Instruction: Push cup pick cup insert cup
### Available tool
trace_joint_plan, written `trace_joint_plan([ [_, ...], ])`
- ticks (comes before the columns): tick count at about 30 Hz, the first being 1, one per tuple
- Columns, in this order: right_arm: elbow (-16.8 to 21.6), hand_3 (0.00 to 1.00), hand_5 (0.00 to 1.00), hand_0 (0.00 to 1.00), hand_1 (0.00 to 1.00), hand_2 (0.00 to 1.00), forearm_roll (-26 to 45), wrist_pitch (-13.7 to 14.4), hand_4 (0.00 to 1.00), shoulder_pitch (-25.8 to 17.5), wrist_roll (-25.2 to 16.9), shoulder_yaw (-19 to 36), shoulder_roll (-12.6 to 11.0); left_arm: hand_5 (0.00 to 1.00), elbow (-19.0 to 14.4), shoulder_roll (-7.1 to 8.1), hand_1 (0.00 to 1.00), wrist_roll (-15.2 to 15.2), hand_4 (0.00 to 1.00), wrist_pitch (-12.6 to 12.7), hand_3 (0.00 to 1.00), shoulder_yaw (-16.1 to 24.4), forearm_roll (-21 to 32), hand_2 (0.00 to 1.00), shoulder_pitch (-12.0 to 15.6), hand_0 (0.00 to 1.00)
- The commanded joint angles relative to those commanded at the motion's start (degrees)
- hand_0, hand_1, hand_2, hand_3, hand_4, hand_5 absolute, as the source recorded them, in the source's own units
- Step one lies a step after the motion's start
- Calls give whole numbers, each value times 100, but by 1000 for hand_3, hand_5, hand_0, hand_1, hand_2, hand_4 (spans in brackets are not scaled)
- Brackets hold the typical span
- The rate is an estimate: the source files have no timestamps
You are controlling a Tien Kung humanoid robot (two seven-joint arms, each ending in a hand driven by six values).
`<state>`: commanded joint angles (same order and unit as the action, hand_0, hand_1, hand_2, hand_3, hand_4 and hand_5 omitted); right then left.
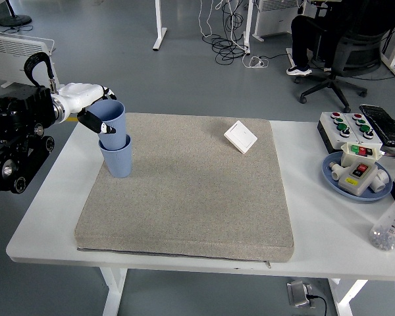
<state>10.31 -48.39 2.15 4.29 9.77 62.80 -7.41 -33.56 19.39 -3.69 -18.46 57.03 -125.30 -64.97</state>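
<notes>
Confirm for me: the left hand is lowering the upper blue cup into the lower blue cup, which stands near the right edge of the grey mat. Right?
Not quite. The head view shows the lower blue cup near the grey mat's left edge, not its right. The rest holds: the left hand grips the upper blue cup, partly nested in it.

The black left arm reaches in from the left edge, its white five-fingered left hand (92, 108) held level above the table's far left corner, fingers curled around a blue plastic cup (112, 123).
</notes>
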Motion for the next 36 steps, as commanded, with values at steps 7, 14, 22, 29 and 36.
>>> trace_joint_plan([
  [7,0,557,446,753,624,624,8,0,72,-7,-1,-15,1,267,29,-24,647,-16,730,15,794,-20,-9,739,38,504],
  [14,0,557,446,752,624,624,21,1,72,-21,-3,-33,7,459,71,-59,827,34,872,-44,952,4,-22,983,84,786],
  [22,0,558,447,752,625,625,28,-3,71,-39,-2,-47,8,510,103,-82,870,53,915,43,998,22,24,998,110,836],
  [29,0,558,447,752,624,625,38,-3,71,-49,-8,-63,4,539,151,-100,905,29,934,202,998,67,84,998,142,877],
  [36,0,558,449,752,624,625,65,-2,72,-47,-17,-55,8,561,36,-61,907,22,951,361,998,183,192,998,210,885],
])
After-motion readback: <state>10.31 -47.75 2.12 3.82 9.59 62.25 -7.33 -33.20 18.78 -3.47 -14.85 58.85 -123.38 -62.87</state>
